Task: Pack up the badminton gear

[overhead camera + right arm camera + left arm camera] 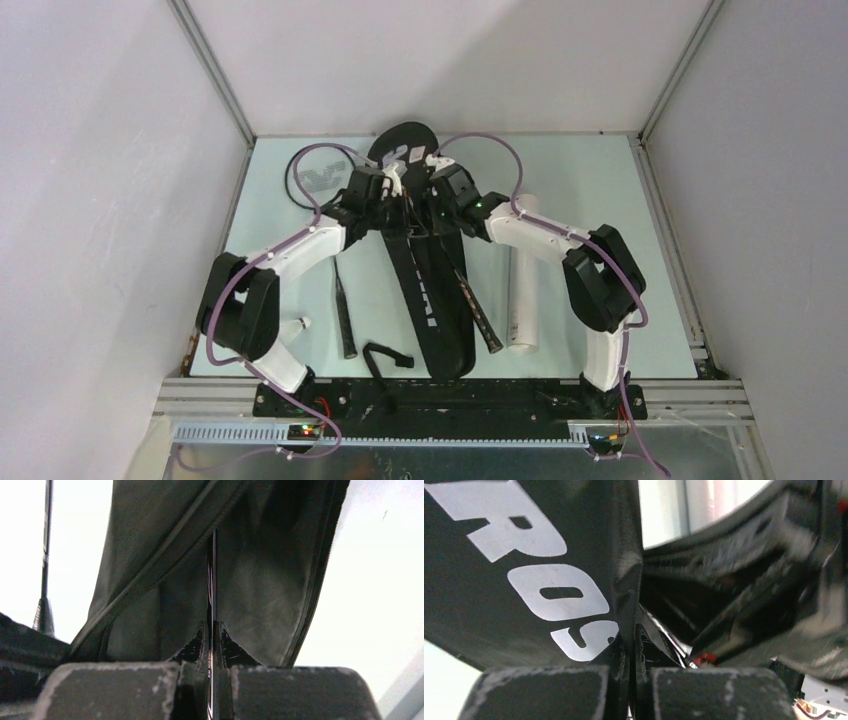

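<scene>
The black racket bag (432,300) lies lengthwise in the middle of the table, its white lettering showing in the left wrist view (524,580). My left gripper (392,205) (631,675) is shut on a fold of the bag's edge near its wide end. My right gripper (434,210) (211,672) is shut on the thin shaft (212,590) of a black racket whose handle (484,328) sticks out over the bag's right side. The racket's head is hidden at the bag. The second racket (343,310) lies on the table left of the bag. The white tube (522,290) lies to the right.
A white shuttlecock (297,325) sits by the left arm's elbow. The bag's black strap (385,355) curls at the near edge. Purple cables loop over the table's far part. Grey walls enclose the table on three sides.
</scene>
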You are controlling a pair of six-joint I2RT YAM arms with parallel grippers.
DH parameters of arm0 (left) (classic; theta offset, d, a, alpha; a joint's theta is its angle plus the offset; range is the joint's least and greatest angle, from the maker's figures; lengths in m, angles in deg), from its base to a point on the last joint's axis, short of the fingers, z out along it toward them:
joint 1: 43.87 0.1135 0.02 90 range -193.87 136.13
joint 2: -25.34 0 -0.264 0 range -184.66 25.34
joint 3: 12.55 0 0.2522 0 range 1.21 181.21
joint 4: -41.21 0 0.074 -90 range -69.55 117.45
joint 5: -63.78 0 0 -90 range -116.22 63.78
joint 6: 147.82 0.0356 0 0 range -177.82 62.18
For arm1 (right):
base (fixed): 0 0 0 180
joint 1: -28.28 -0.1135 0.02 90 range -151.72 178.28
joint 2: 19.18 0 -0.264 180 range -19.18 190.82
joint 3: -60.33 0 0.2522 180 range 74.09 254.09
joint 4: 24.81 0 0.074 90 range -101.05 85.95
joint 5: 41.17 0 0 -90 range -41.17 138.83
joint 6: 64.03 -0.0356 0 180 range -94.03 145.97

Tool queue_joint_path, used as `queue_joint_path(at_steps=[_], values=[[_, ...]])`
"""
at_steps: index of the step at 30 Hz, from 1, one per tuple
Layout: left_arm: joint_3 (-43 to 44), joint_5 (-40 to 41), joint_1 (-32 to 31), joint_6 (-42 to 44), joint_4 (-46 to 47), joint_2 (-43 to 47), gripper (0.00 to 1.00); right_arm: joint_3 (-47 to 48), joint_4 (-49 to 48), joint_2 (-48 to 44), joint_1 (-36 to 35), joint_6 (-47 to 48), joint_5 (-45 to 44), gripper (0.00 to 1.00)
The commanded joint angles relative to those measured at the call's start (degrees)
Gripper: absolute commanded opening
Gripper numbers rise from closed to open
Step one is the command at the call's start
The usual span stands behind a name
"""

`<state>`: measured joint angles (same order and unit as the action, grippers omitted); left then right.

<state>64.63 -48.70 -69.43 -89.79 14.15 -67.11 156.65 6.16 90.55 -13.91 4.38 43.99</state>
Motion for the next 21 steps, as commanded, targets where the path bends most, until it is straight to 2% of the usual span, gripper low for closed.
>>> queue_joint_path(at_steps=[1, 4, 7, 9, 13, 15, 18, 19, 21], values=[[-2.76, -13.53, -1.13, -0.49, 8.79, 3.88, 0.0, 5.9, -12.62, -0.17, 2.25, -2.51, 3.9, 0.0], [-4.63, -18.89, -2.08, -2.69, 13.93, 4.68, 0.0, 8.95, -14.01, 1.79, 2.92, -3.96, 1.2, 0.0], [-5.61, -19.47, -3.54, -4.19, 15.36, 5.36, 0.0, 11.42, -14.81, 4.92, 4.49, -6.75, -0.21, 0.0], [-6.52, -18.91, -3.84, -4.73, 16.76, 5.65, 0.0, 11.65, -16.23, 5.78, 5.65, -8.84, 2.98, 0.0], [-3.89, -13.06, -3.56, -2.24, 11.82, 4.1, 0.0, 9.78, -16.21, 5.3, 5.55, -8.65, 4.94, 0.0], [-2.82, -14.88, -3.15, -2.87, 12.4, 2.64, 0.0, 8.22, -16.2, 4.94, 5.75, -6.94, 4.85, 0.0], [-2.32, -14.45, -2.92, -4.16, 15.17, 1.71, 0.0, 6.13, -16.53, 4.57, 6.74, -9.53, 7.69, 0.01], [-1.3, -11.8, -2.87, -3.72, 13.06, 1.4, 0.0, 5.53, -16.56, 4.56, 7.1, -10.45, 10.34, 0.03], [0.21, -8.01, -2.66, -1.75, 9.75, 0.79, 0.0, 5.87, -15.93, 4.5, 7.22, -10.11, 12.98, 0.15]])
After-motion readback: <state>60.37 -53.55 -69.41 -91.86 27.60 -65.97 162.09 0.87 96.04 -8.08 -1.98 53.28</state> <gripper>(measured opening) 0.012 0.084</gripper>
